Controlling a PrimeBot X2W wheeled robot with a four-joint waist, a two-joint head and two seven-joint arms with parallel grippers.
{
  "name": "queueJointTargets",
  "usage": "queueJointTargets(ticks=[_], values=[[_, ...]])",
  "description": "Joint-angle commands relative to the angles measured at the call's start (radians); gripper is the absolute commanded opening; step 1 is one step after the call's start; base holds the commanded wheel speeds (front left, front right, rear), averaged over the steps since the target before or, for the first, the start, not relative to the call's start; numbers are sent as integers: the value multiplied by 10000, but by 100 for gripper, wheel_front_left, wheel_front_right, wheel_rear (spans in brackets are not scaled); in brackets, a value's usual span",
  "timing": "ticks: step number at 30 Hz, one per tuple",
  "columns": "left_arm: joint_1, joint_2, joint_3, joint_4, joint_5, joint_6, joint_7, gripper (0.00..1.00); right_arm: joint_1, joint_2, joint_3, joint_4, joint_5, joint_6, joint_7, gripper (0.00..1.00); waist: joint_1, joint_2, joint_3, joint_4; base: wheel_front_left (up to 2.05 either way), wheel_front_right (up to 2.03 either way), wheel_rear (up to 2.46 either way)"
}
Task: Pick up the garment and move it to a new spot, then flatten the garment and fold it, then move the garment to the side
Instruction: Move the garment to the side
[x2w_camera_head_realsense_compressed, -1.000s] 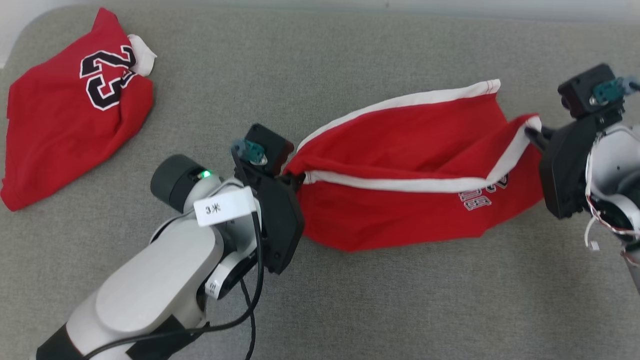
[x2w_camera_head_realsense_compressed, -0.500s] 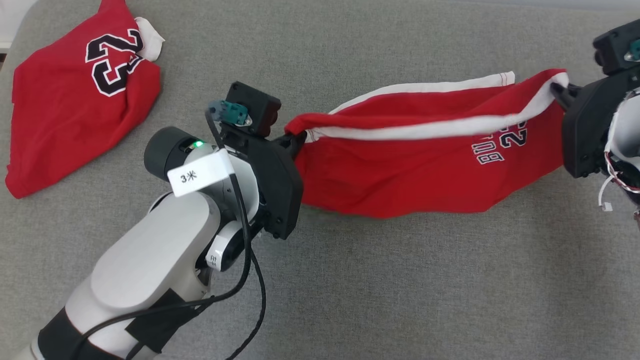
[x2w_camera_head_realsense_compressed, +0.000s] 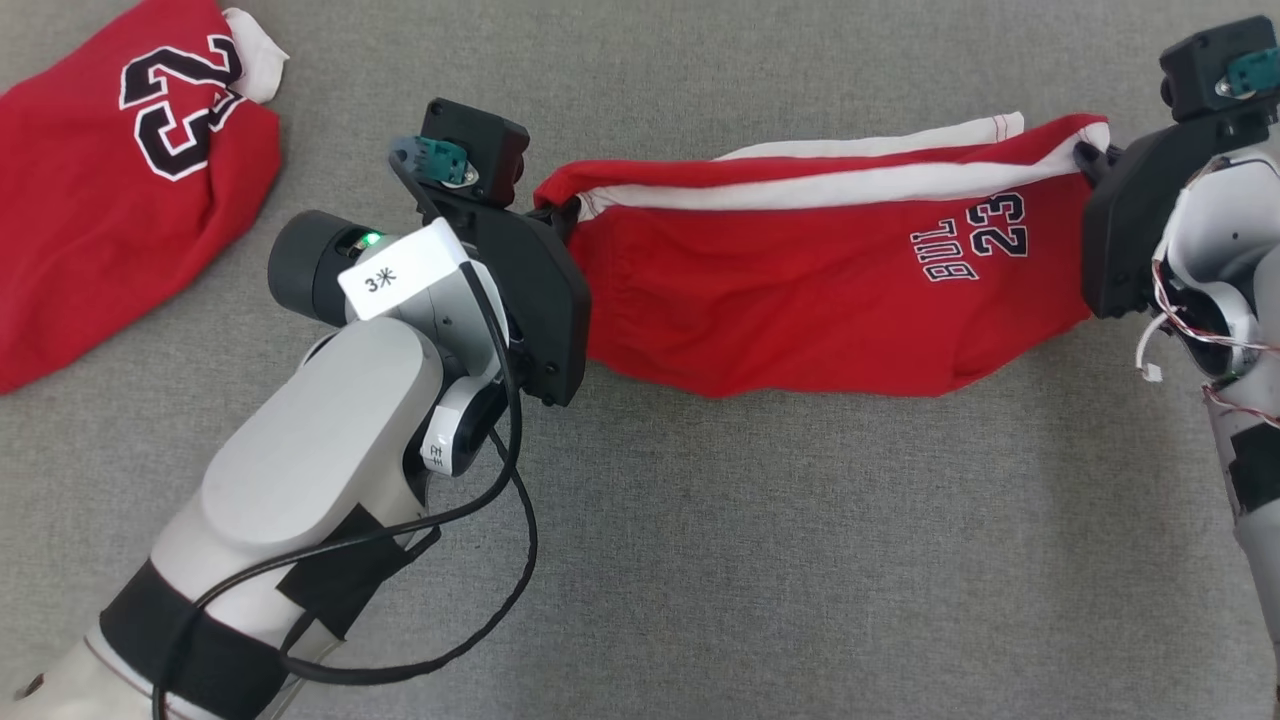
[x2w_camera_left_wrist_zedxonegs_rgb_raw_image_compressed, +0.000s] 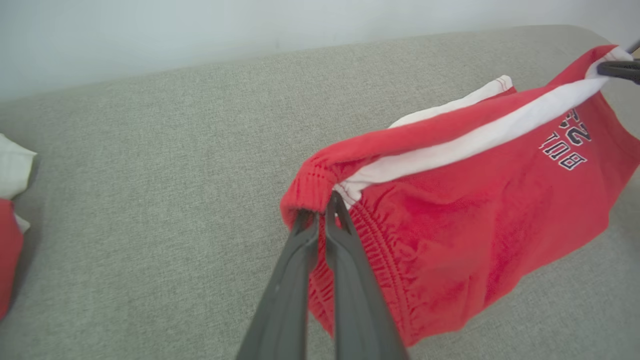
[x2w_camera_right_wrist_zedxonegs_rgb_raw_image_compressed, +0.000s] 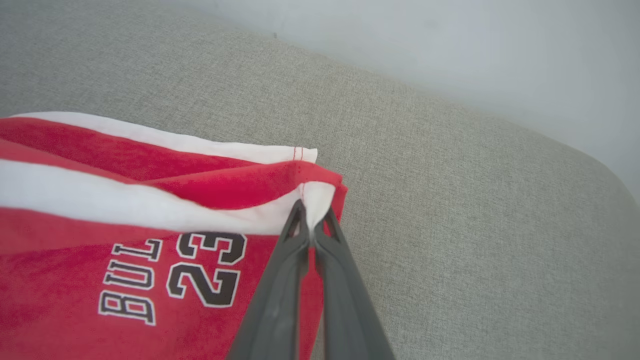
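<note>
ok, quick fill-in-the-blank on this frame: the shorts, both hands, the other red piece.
1. The right hand is shut on the ___ stripe of the red shorts.
2. The left hand is shut on their elastic ___.
3. Their lettering reads BUL and ___.
4. From the shorts, a second red garment lies toward the robot's ___.

Missing words: white; waistband; 23; left
</note>
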Motion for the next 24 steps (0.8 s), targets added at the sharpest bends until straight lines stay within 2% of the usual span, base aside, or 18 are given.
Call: queueJointTargets(ticks=[1, 2, 3, 4, 5, 15, 24], values=[[-163, -57, 1, 249, -38, -70, -159, 0, -346, 115, -119, 318, -253, -4, -415, 0, 0, -2, 116, -13, 0, 0, 0], [-201, -117, 46, 346, -26, -45, -312, 0, -440, 199, -47, 457, -289, -4, -638, 0, 0, -2, 146, 0, 0, 0, 0], [-240, -161, 88, 451, 44, 4, -521, 85, -498, 297, -88, 648, -324, -4, -842, 100, 0, -2, 170, 9, 0, 0, 0], [-240, -161, 88, 451, 44, 4, -521, 85, -498, 297, -88, 648, -324, -4, -842, 100, 0, -2, 170, 9, 0, 0, 0], [-257, -205, 107, 584, 79, 28, -682, 100, -588, 332, -66, 768, -406, -4, -1099, 100, 0, -2, 192, 22, 0, 0, 0], [-312, -498, 159, 1538, 28, -252, -1777, 100, -1178, 479, 281, 1930, -548, -4, -2747, 100, 0, -2, 56, 132, 0, 0, 0], [72, -280, 193, 1525, 326, -358, -3370, 100, -831, 392, 463, 2164, -262, -4, -3221, 100, 0, -2, -508, 69, 0, 0, 0]])
